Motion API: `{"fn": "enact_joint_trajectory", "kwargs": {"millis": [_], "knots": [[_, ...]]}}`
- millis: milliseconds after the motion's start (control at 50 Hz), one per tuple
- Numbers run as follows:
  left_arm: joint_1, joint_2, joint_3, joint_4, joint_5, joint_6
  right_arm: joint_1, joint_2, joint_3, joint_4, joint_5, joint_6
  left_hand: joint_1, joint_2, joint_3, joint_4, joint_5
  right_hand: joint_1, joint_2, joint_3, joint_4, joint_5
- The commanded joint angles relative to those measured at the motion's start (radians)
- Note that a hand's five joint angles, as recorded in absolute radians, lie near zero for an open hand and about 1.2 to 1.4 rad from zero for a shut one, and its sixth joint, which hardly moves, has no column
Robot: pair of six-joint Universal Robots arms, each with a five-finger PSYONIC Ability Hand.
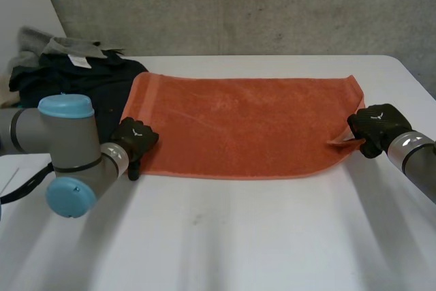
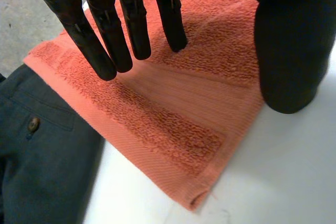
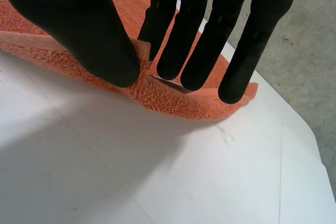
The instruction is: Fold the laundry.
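Observation:
An orange towel [image 1: 245,124] lies spread flat across the white table [image 1: 238,236]. My left hand [image 1: 134,138] is at its near left corner. In the left wrist view the fingers [image 2: 107,30] are straight over the towel [image 2: 173,114], with the thumb apart at the towel's near edge: the hand is open. My right hand [image 1: 378,126] is at the near right corner, which is lifted and curled a little. There its thumb [image 3: 89,30] and fingers pinch the towel's edge [image 3: 173,100].
A pile of dark and grey clothes [image 1: 68,73] sits at the back left, touching the towel's left end. Dark trousers with a button [image 2: 37,150] lie right beside the corner under my left hand. The table's right edge is close to my right hand.

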Motion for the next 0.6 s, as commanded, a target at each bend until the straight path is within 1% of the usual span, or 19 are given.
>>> {"fn": "enact_joint_trajectory", "kwargs": {"millis": [20, 140, 300, 360, 380, 400, 420, 520, 580, 600], "knots": [[0.003, -0.021, 0.052, 0.003, -0.002, 0.001, 0.005, 0.0, 0.006, 0.0, -0.001, 0.0, 0.098, 0.106, 0.106, 0.099, 0.114, 0.273, 0.221, 0.207, 0.198, 0.221], [0.004, -0.046, 0.116, 0.003, -0.002, -0.001, 0.008, 0.0, 0.011, -0.003, -0.001, -0.001, 0.162, 0.171, 0.171, 0.163, 0.179, 0.273, 0.221, 0.207, 0.198, 0.221], [0.001, -0.055, 0.158, 0.003, 0.001, -0.004, 0.004, -0.001, 0.013, -0.003, -0.001, -0.003, 0.356, 0.364, 0.364, 0.357, 0.372, 0.273, 0.221, 0.207, 0.198, 0.221], [0.0, -0.061, 0.165, 0.003, 0.007, -0.001, 0.001, -0.004, 0.013, -0.003, -0.001, -0.001, 0.497, 0.505, 0.505, 0.498, 0.513, 0.273, 0.221, 0.207, 0.198, 0.221], [0.0, -0.063, 0.167, 0.003, 0.01, -0.001, 0.0, -0.004, 0.013, -0.003, -0.001, -0.001, 0.582, 0.59, 0.59, 0.582, 0.598, 0.273, 0.221, 0.207, 0.198, 0.221], [0.0, -0.066, 0.17, -0.003, 0.015, -0.001, -0.001, -0.004, 0.011, -0.003, -0.001, -0.001, 0.786, 0.794, 0.794, 0.787, 0.802, 0.273, 0.221, 0.207, 0.198, 0.221], [-0.002, -0.064, 0.168, -0.005, 0.018, -0.001, -0.001, -0.006, 0.011, -0.003, -0.003, -0.001, 0.857, 0.866, 0.866, 0.858, 0.873, 0.273, 0.221, 0.207, 0.198, 0.221], [-0.008, -0.038, 0.148, -0.046, 0.017, -0.007, -0.004, -0.009, 0.008, 0.009, -0.003, -0.001, 0.858, 0.866, 0.866, 0.859, 0.874, 0.273, 0.221, 0.207, 0.198, 0.221], [-0.009, 0.011, 0.116, -0.095, 0.009, -0.022, -0.007, -0.027, 0.01, 0.037, -0.013, -0.014, 0.858, 0.866, 0.866, 0.859, 0.874, 0.273, 0.221, 0.207, 0.198, 0.221], [-0.006, 0.041, 0.096, -0.115, 0.009, -0.036, -0.009, -0.037, 0.008, 0.076, -0.02, -0.036, 0.858, 0.866, 0.866, 0.859, 0.874, 0.273, 0.221, 0.207, 0.198, 0.221]]}}
